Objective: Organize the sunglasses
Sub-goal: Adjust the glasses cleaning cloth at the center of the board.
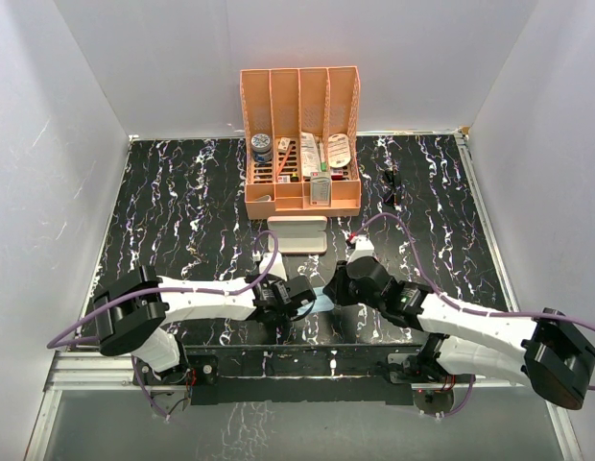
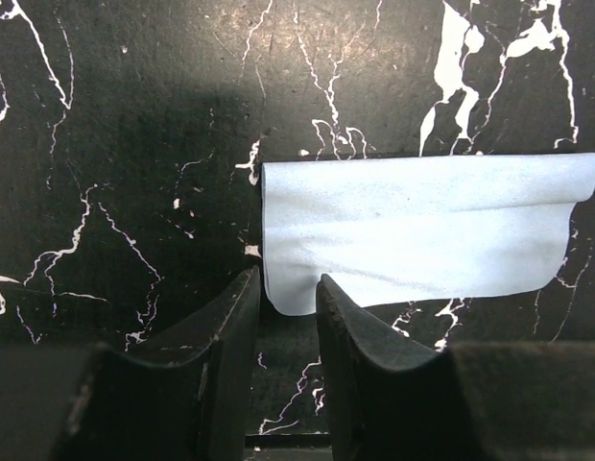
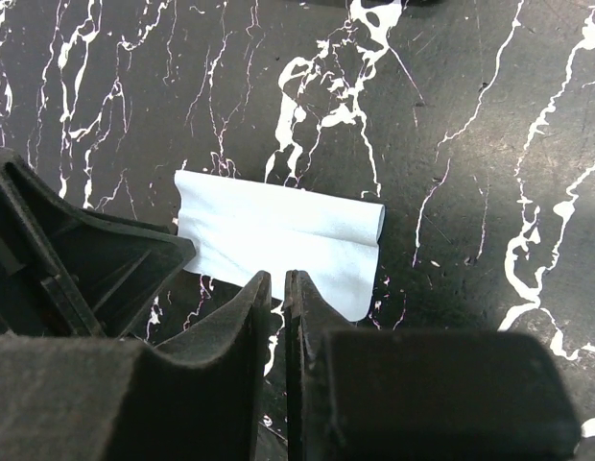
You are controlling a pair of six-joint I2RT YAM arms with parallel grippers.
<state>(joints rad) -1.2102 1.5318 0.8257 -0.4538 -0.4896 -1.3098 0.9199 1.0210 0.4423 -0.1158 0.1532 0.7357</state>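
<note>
folded blue cloth (image 2: 422, 230) lay flat on the counter (image 1: 182, 211), on the near side of the organizer (image 1: 302, 144). over it, left end effector (image 2: 286, 280) narrowly parted, right end effector (image 3: 278, 277) a mere slit, both empty, probably still working on the cloth, the sunglasses (image 1: 392, 187) sitting just right of the organizer.

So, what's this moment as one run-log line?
light blue cloth on black table | left gripper open at corner | right gripper barely open at edge
</note>
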